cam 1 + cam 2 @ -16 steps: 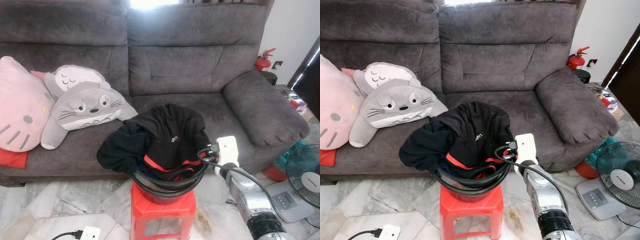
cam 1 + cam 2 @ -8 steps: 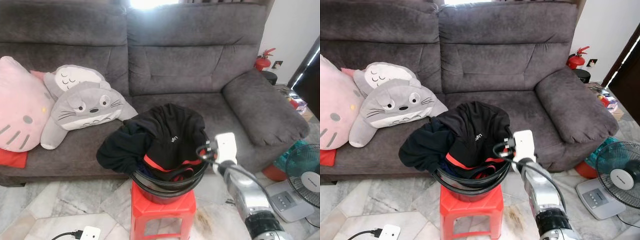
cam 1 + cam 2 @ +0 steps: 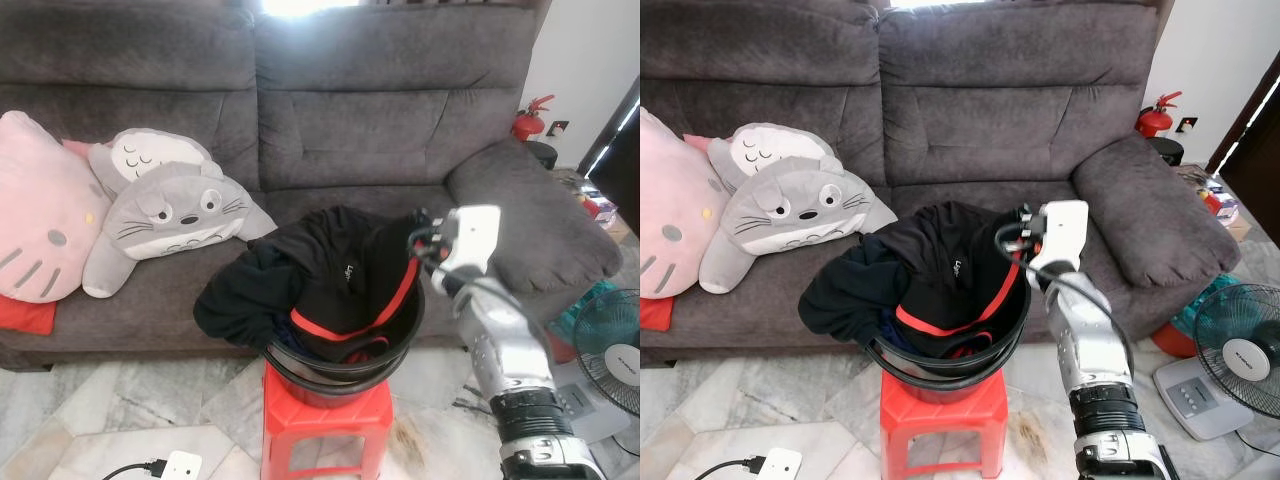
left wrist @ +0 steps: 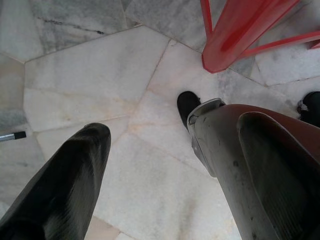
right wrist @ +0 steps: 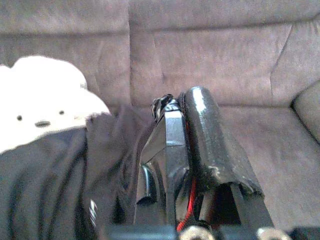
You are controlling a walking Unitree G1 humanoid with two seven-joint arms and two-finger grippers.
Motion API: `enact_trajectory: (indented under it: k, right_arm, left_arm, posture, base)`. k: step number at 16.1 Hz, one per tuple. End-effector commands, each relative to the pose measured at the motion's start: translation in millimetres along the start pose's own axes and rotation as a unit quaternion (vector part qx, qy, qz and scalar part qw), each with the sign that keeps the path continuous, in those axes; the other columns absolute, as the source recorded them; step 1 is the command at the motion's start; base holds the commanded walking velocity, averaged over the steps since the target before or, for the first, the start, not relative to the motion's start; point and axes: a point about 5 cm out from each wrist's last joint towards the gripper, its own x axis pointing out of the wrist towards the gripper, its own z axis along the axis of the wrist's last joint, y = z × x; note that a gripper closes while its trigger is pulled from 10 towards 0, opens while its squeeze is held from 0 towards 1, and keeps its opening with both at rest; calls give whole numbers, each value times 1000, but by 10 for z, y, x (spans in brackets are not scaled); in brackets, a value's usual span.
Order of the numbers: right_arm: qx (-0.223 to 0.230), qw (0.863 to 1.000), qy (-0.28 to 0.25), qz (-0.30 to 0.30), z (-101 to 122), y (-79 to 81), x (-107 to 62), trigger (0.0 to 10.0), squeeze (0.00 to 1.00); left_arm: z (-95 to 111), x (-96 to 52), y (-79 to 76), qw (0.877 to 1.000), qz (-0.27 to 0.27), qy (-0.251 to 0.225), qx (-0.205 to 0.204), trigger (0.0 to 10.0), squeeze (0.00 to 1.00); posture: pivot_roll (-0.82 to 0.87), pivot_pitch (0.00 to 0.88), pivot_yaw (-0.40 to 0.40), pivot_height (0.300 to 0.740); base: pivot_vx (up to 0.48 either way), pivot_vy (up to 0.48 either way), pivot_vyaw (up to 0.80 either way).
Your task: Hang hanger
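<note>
right jaws clamp 1 red-trimmed black garment over 1 basket (image 3: 940, 372); left jaws apart.

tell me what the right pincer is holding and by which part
The right pincer is shut on a red-trimmed black garment, gripping its edge while the rest lies among the clothes in the black basket.

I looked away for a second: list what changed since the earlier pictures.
The right tool rose from the bucket rim toward the sofa, shut on the red-trimmed black garment, drawing its edge up. Bucket, red stool and plush toys stayed put.
</note>
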Motion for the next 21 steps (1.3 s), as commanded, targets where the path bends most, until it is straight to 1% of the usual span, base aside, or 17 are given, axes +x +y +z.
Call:
enact_trajectory:
  k: [1,3,4,5,6,7,9,11,12,13,14,15,16,17,21]
  right_arm:
    - [12,1000,-23,-6,148,-18,-5,0,0]
    - [19,999,-47,-21,304,-61,-93,0,0]
    - [20,998,-53,-29,346,-83,-152,0,0]
    - [20,998,-53,-29,346,-83,-152,0,0]
    - [29,997,-52,-56,333,-133,-292,0,0]
    - [39,995,-44,-78,275,-176,-366,0,0]
    - [56,992,-10,-112,83,-248,-515,0,0]
    - [73,988,38,-131,-129,-277,-646,0,0]
    - [94,978,74,-168,-312,-335,-773,0,0]
    - [101,973,82,-188,-360,-371,-819,0,0]
    - [115,964,83,-226,-391,-442,-892,0,0]
    - [120,955,66,-262,-369,-521,-934,0,0]
    - [139,944,41,-295,-328,-610,-972,0,0]
    - [145,938,31,-315,-302,-674,-1005,0,0]
    - [145,938,31,-315,-302,-674,-1005,0,0]
  left_arm:
    - [-96,-18,-45,1000,-11,19,6,10000,0]
    - [-93,-17,-43,1000,-11,19,6,10000,0]
    - [-92,-17,-43,1000,-11,19,7,10000,0]
    - [-92,-17,-43,1000,-11,19,7,10000,0]
    - [-91,-17,-43,1000,-12,19,7,10000,0]
    - [-89,-16,-46,1000,-13,18,7,10000,0]
    - [-87,-16,-49,1000,-14,18,8,10000,0]
    - [-85,-15,-50,1000,-15,18,8,10000,0]
    - [-89,-16,-51,1000,-16,18,8,10000,0]
    - [-90,-16,-51,1000,-16,18,9,10000,0]
    - [-94,-18,-49,1000,-16,19,9,10000,0]
    - [-96,-18,-49,1000,-17,19,10,10000,0]
    - [-95,-18,-49,1000,-17,19,10,10000,0]
    - [-95,-18,-49,1000,-17,18,10,10000,0]
    - [-95,-18,-49,1000,-17,18,10,10000,0]
  posture:
    - [-119,28,-37,740]
    - [-129,26,-37,740]
    - [-129,26,-37,740]
    - [-129,26,-37,740]
    - [-129,26,-37,740]
    - [-137,20,-39,740]
    - [-137,20,-39,740]
    - [-137,20,-39,740]
    - [-133,13,-43,740]
    - [-133,13,-43,740]
    - [-132,8,-42,740]
    - [-132,8,-42,740]
    - [-132,8,-42,740]
    - [-132,8,-42,740]
    - [-132,8,-42,740]
  base:
    - [0,0,0]
    - [0,0,0]
    - [0,0,0]
    - [0,0,0]
    - [0,0,0]
    - [0,0,0]
    - [0,0,0]
    - [0,0,0]
    - [0,0,0]
    - [0,0,0]
    - [0,0,0]
    - [0,0,0]
    - [0,0,0]
    - [0,0,0]
    - [0,0,0]
